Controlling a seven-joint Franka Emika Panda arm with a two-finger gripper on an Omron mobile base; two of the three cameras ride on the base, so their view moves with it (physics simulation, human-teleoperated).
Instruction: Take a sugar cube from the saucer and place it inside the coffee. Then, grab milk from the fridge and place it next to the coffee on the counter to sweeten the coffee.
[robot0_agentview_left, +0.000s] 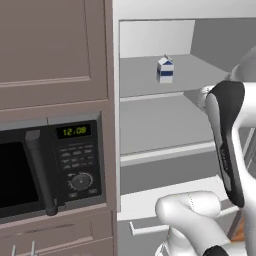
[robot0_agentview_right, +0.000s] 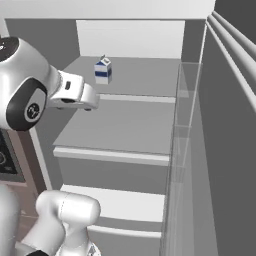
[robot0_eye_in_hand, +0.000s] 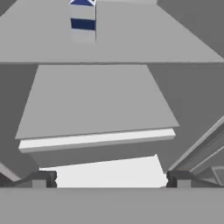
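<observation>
We saw the milk (robot0_agentview_left: 165, 69) upright mid upper fridge (robot0_agentview_right: 120, 125) shelf; fingers (robot0_eye_in_hand: 112, 179) spread wide, empty, short of it.

— Left of the fingers (robot0_eye_in_hand: 43, 178), across the divide?
— Black microwave (robot0_agentview_left: 47, 172), door shut, green digits lit, round dial under the keypad, dark bar handle upright.
— Above that?
— Brown cabinet door (robot0_agentview_left: 50, 47), closed. Below, a brown drawer front (robot0_agentview_left: 55, 237), also left of the fingers.

White milk (robot0_agentview_left: 165, 69), blue markings
</observation>
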